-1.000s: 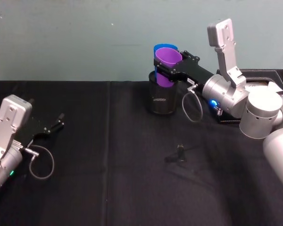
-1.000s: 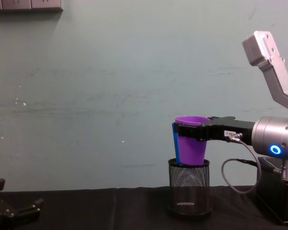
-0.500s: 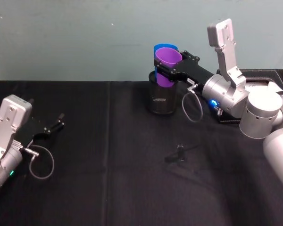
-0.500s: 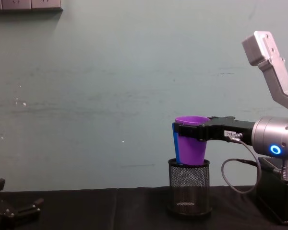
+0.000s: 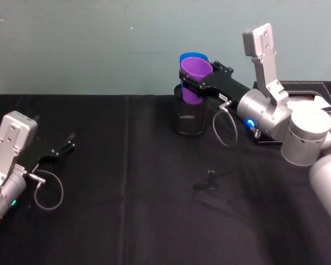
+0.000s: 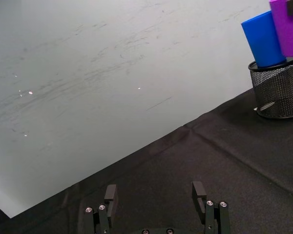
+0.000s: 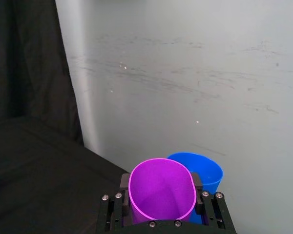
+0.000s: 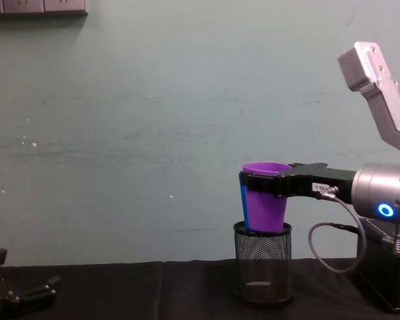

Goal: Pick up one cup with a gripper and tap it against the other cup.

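The purple cup (image 5: 195,77) hangs above the mesh pen holder (image 5: 188,113), clenched in the right gripper (image 5: 198,80), its side against the blue cup (image 5: 187,56) standing on the holder. The black surface (image 5: 127,221) lies open leftward, where the left gripper (image 5: 66,146) rests, fingers spread.

Right gripper (image 5: 194,80) with purple cup (image 5: 195,77) edged slightly left, toward wall.

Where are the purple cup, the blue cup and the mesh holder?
purple cup (image 8: 265,208), chest view, on its side wall below the tool.
blue cup (image 6: 264,40), left wrist view, on its side wall.
mesh holder (image 5: 188,117), head view, on its front mesh.
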Available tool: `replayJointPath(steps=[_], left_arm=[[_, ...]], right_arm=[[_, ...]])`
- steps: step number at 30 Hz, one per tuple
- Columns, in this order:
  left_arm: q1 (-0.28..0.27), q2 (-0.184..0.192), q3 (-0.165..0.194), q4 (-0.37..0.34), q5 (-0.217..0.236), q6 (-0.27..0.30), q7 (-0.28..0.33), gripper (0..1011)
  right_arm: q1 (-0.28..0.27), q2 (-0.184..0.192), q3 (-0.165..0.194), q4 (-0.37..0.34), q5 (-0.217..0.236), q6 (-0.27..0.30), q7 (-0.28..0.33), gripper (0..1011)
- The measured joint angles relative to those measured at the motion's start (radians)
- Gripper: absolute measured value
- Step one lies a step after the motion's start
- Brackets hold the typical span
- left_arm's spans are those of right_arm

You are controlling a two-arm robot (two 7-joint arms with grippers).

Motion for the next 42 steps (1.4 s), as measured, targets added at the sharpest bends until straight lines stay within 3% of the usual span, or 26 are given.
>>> replayJointPath(steps=[4, 15, 24, 28, 35, 42], left_arm=[[0.0, 0.0, 0.0, 0.0, 0.0, 0.0, 0.0, 1000], [0.0, 0.0, 0.0, 0.0, 0.0, 0.0, 0.0, 1000], [0.0, 0.0, 0.0, 0.0, 0.0, 0.0, 0.0, 1000], [0.0, 0.0, 0.0, 0.0, 0.0, 0.0, 0.0, 1000], [0.0, 0.0, 0.0, 0.0, 0.0, 0.0, 0.0, 1000], [0.0, 0.0, 0.0, 0.0, 0.0, 0.0, 0.0, 1000]], right_arm=[[-0.054, 0.026, 0.003, -0.088, 0.014, 0.028, 0.0, 722], [-0.153, 0.066, 0.007, -0.237, 0.052, 0.056, 0.001, 722], [-0.288, 0.136, 0.002, -0.392, 0.063, 0.064, -0.014, 722], [-0.371, 0.173, 0.0, -0.454, 0.049, 0.035, -0.024, 722], [-0.469, 0.187, 0.012, -0.468, 0.038, -0.043, -0.04, 722], [-0.489, 0.162, 0.018, -0.407, 0.021, -0.114, -0.041, 722]])
